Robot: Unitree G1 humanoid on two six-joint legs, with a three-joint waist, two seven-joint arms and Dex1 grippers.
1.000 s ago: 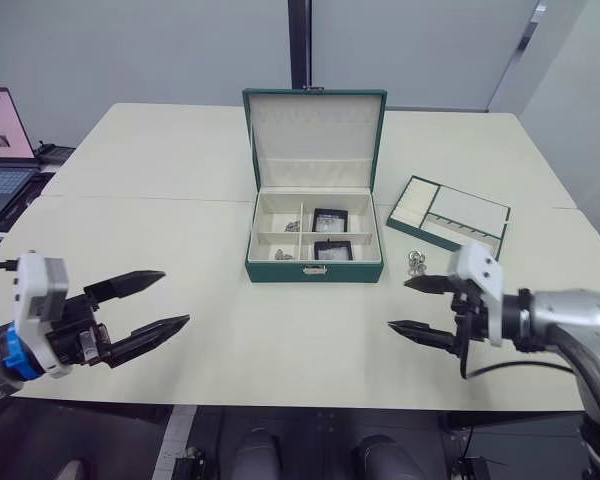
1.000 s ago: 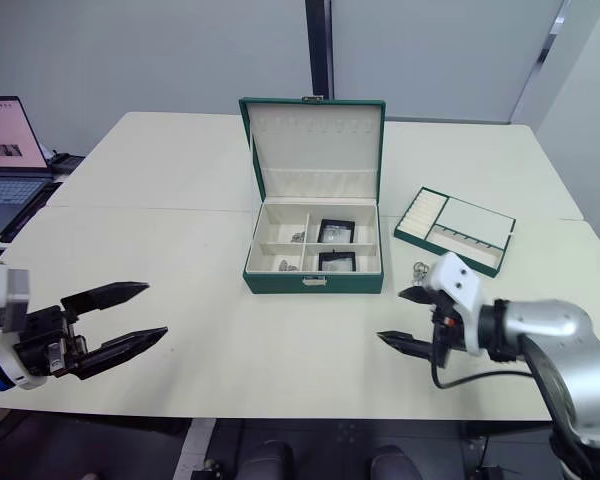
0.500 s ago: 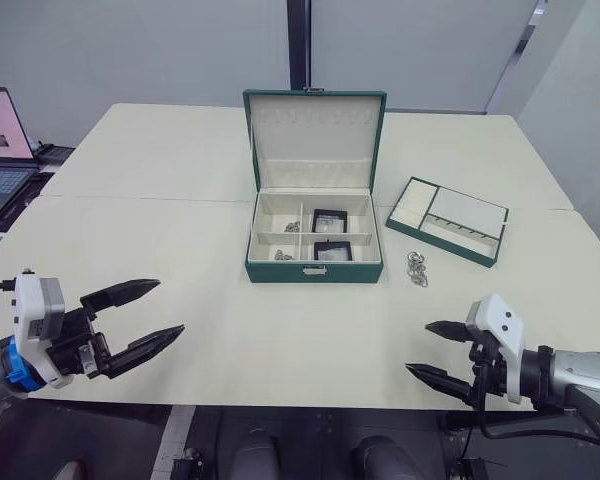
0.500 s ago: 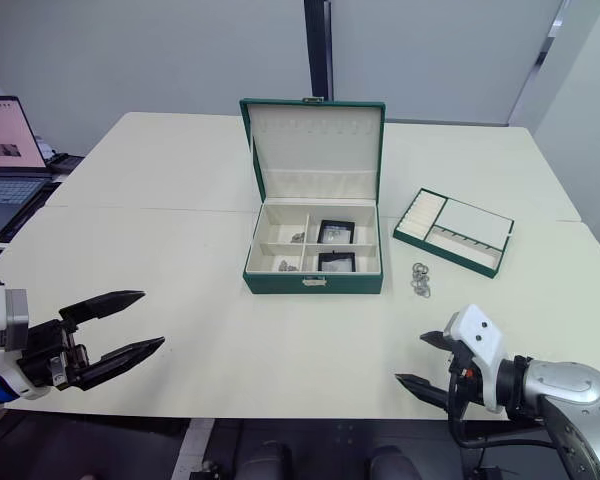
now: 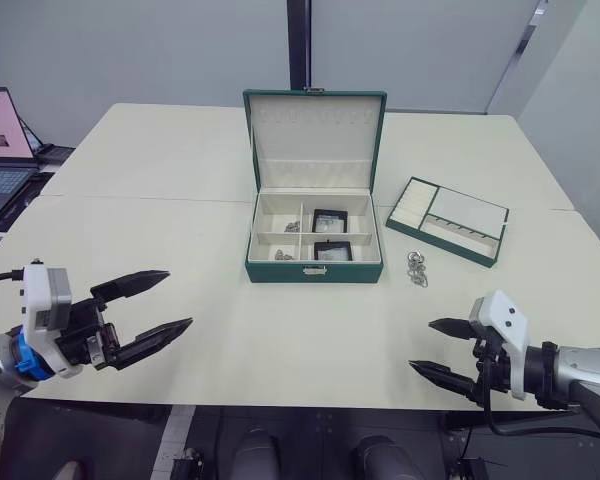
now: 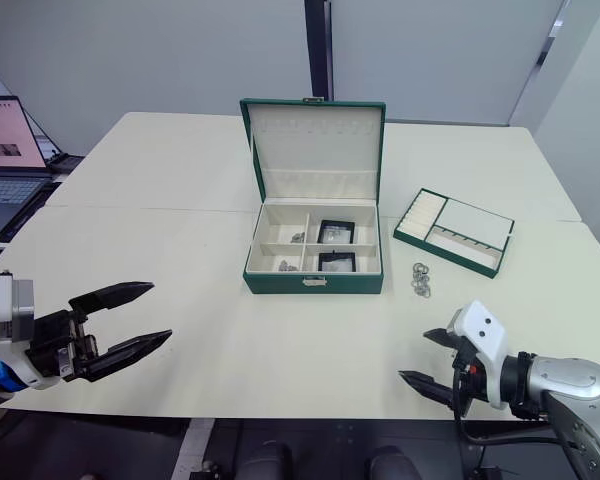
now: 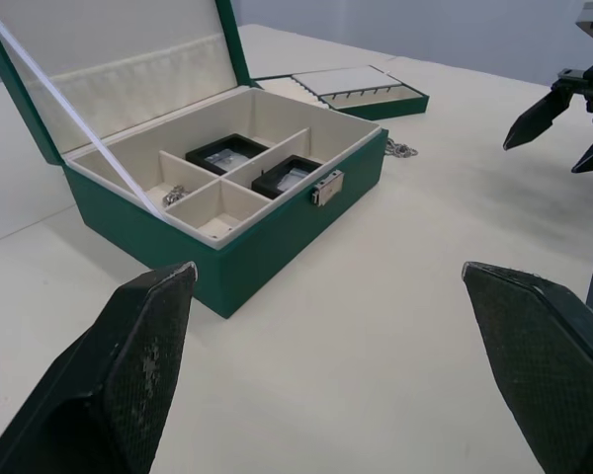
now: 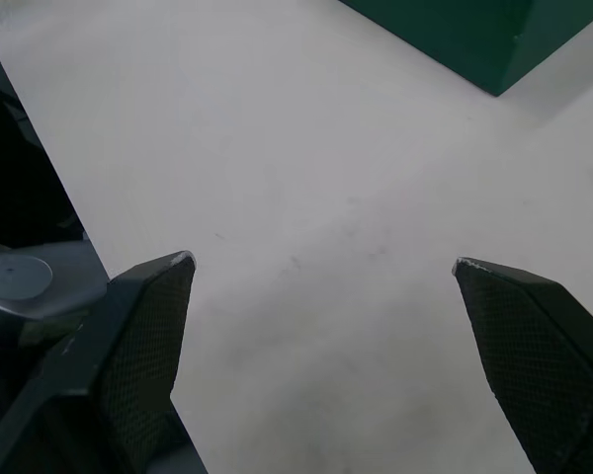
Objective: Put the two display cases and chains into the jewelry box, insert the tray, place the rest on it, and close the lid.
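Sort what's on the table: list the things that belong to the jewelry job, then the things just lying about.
Part of the job:
jewelry box, lid up
two display cases in the box
chains in the box
loose chain on the table
tray beside the box

Just lying about:
laptop at the table's far left edge

The left gripper [image 5: 176,301] carries two long, tapering black fingers [image 7: 128,375] with a fine woven texture, mounted on black hardware behind a white block, with a blue ring at the wrist and a black cable running off it. The right gripper [image 5: 431,348] has matching pointed black fingers beneath a white housing, joined to a rounded silver-grey forearm trailing a looped black cable.
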